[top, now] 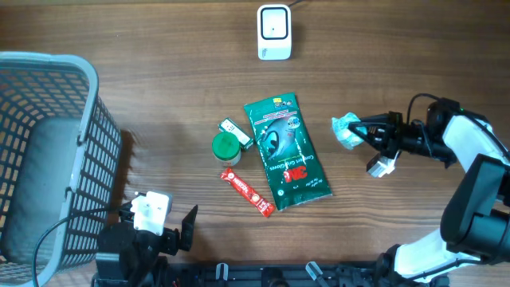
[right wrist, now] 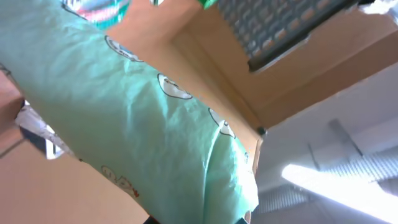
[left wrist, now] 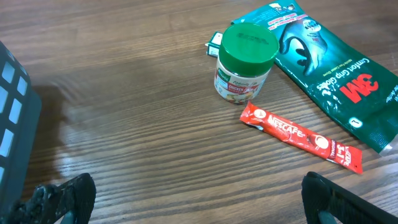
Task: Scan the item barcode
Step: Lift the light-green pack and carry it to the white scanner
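The right tool [top: 365, 132] is clenched on a pale green packet [top: 346, 131], above the desk [top: 159, 96] and well apart from the scanner [top: 273, 32]. The packet seems light, soft and crinkly, so it is best held by one edge. The left tool [left wrist: 198, 198] stands released.

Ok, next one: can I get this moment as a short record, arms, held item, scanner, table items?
left gripper: open, empty, beside the basket
right gripper: shut on the pale green packet
scanner: white, at far edge, apart from the packet
on table: 3M gloves pack, green-lidded jar, Nescafe stick, small box
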`<action>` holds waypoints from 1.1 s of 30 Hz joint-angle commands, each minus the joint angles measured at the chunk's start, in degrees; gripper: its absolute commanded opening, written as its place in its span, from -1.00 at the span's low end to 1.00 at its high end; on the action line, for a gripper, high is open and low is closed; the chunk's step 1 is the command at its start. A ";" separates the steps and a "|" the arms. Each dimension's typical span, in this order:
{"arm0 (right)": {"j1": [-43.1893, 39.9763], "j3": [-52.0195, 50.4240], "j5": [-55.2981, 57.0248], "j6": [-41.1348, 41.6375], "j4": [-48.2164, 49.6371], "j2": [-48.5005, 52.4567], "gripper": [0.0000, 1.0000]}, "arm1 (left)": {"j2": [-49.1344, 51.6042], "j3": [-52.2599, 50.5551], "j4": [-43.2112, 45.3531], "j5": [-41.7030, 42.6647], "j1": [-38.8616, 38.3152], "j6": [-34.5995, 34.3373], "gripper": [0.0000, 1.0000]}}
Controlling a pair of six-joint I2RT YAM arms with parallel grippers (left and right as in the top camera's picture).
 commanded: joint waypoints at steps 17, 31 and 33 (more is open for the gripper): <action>-11.52 0.26 -6.56 -7.02 42.53 0.96 -0.91 | -0.31 -0.07 0.22 0.50 0.20 -0.33 1.00; 16.83 -0.94 -8.24 -31.50 143.29 0.94 -0.91 | -0.31 -0.07 0.22 0.50 0.20 -0.33 1.00; 17.00 -1.77 -7.58 -37.07 153.61 0.61 -0.91 | -0.31 -0.07 0.22 0.50 0.20 -0.33 1.00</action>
